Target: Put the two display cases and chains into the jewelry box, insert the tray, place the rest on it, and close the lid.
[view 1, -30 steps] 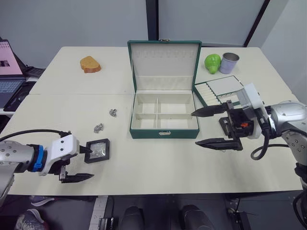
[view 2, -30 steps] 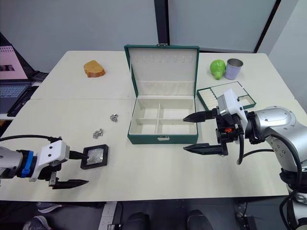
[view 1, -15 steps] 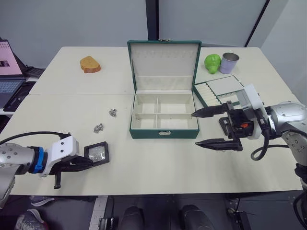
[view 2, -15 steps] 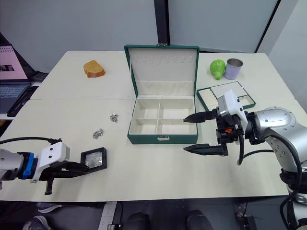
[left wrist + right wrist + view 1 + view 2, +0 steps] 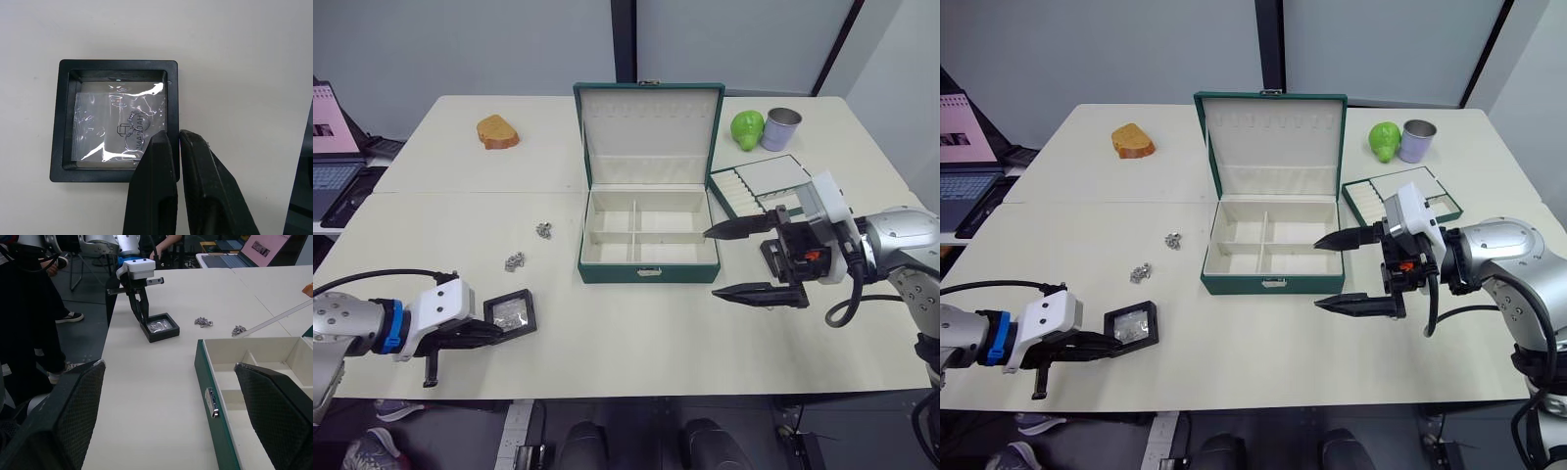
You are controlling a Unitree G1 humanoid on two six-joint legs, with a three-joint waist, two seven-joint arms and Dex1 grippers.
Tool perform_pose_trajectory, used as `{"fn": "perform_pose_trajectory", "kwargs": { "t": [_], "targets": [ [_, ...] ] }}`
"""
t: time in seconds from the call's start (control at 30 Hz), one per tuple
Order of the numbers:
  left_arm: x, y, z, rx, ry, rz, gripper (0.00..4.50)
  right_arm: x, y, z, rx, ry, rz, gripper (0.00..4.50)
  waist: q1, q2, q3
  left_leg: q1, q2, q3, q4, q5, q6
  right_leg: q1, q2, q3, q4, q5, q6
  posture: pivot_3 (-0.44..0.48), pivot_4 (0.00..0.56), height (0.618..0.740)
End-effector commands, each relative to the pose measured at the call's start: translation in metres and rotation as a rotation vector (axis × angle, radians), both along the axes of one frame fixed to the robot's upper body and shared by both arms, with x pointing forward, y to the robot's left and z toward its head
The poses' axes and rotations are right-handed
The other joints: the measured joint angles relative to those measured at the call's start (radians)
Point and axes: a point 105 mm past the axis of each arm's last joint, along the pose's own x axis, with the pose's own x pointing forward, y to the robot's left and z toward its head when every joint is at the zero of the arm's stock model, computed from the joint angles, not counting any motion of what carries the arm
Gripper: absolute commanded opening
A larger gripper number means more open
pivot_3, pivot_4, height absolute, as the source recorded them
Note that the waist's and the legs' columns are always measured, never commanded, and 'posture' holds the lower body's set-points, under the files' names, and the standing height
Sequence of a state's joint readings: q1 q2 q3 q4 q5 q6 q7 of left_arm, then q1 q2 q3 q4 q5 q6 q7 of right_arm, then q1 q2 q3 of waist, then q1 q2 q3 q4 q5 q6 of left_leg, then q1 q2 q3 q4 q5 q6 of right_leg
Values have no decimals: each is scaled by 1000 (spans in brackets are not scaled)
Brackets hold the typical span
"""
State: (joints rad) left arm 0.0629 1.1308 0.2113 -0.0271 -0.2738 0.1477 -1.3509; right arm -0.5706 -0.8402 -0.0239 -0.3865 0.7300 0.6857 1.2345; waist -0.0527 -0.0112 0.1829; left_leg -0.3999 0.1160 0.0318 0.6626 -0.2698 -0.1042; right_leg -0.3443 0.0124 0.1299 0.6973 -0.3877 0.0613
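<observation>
- At far left, a laptop (image 5: 331, 147) with a pink screen sits beside the pale tabletop (image 5: 607, 323).
- The left hand (image 5: 489, 331) pinches the near rim of a black-framed display case (image 5: 511, 312), its two fingers (image 5: 156, 196) closed on the frame edge; in the wrist view a clear bag inside bears a round logo with lettering beside it.
- Two small chain heaps lie behind it, one (image 5: 514, 260) near the case, the other (image 5: 543, 230) closer to the box.
- A brown bread-like lump (image 5: 496, 131) rests at the back left.
- The dark green jewelry box (image 5: 648, 250) stands mid-tabletop, its lid (image 5: 649, 132) upright, cream compartments bare, silver clasp (image 5: 649, 272) facing front.
- The right hand (image 5: 736, 260) hovers just right of the box, fingers spread wide, gripping nothing.
- The tray (image 5: 766, 182) lies behind that hand, ring-roll slots toward the box.
- A green pear-like object (image 5: 746, 128) and a lilac can (image 5: 781, 127) stand touching at the back right.
</observation>
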Motion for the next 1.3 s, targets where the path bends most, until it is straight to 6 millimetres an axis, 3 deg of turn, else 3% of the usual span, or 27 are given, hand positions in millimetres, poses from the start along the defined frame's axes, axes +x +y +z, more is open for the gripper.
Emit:
{"fn": "perform_pose_trajectory", "kwargs": {
  "t": [0.03, 0.2, 0.5, 0.6, 0.83, 1.07, 1.13, 1.3],
  "targets": [
    [0, 1, 1, 5, -5, -5, 14, -4, 1, 14, 23, -44, 18, 4500, 0, 0, 0, 0, 0, 0, 0, 0, 0, 0, 0, 0, 0, 0, 0, 0, 150, 740],
    [6, 2, 26, -8, -60, 2, 14, -5, -1, 20, 30, -52, 17, 4500, 0, 0, 0, 0, 0, 0, 0, 0, 0, 0, 0, 0, 0, 0, 0, 0, 150, 740],
    [11, -22, 82, -103, -134, -33, 14, -1, -5, 24, 40, -54, -6, 4500, 0, 0, 0, 0, 0, 0, 0, 0, 0, 0, 0, 0, 0, 0, 0, 0, 150, 740],
    [14, -36, 99, -142, -151, -54, 14, 2, -9, 26, 39, -62, -27, 4500, 0, -1, 0, 0, 0, 0, 0, 0, 0, 0, 0, 0, 0, 0, 0, 0, 150, 740],
    [35, -98, 126, -255, -191, -200, 14, 12, -35, 32, 39, -77, -172, 4500, 19, -1, 1, 0, -1, -1, 1, 0, 0, 2, 0, 0, 0, 0, 0, 0, 150, 740],
    [82, -146, 135, -247, -258, -299, 14, 24, -55, 27, 44, -82, -314, 4500, 25, -1, 1, 0, -1, -2, 3, 0, 0, 2, 1, 0, 0, 0, 0, 0, 150, 740],
    [91, -152, 136, -250, -263, -304, 14, 25, -56, 27, 52, -83, -331, 4500, 22, -2, 1, 0, -1, -2, 3, 0, 0, 3, 1, 0, -1, 0, 0, 0, 150, 740],
    [121, -185, 115, -206, -257, -364, 14, 29, -63, 19, 52, -109, -437, 4500, 22, -2, 1, -1, -1, -3, 5, 0, 0, 2, 2, -1, -1, 0, 0, 0, 150, 740]
  ]
}}
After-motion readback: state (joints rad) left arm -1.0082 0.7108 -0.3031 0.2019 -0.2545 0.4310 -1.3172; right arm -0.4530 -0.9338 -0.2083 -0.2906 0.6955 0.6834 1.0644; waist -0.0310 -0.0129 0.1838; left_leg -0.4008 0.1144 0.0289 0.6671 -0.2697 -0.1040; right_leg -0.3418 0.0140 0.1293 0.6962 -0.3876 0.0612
